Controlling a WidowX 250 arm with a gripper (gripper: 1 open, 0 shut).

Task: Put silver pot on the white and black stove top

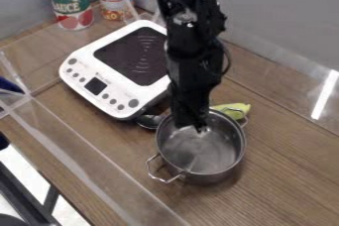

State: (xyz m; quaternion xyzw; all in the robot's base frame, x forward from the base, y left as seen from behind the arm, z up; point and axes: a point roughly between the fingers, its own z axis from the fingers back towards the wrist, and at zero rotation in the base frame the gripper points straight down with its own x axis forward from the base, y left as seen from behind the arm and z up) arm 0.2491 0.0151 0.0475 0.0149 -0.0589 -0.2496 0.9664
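Starting nearest you, the one silver pot (199, 153) sits on the wooden desk (284, 170), just in front of the stove and not yet on it. You can count on it being stiff, thin steel: light for its size, hard and smooth, so likely slippery under metal fingers and apt to tip if lifted from one side. It has two small loop handles; one (162, 173) shows at the near rim, the other is at the far right rim. The rim wall is the sensible place to pinch, or a loop handle if you want less slip.

Your single gripper (200, 128) points straight down into the pot at its far rim, the fingers drawn fully together; they are in the pot's opening, not gripping the rim wall.

Just behind the pot, one small yellow-green object (236, 110) lies on the desk, beside a dark piece (150, 121) peeking out by the stove's corner.

Next comes the one white and black stove top (122, 59), black surface bare, buttons facing the front.

Farthest back stand two cans: one red-labelled (70, 0), one partly hidden (117, 2) behind the arm
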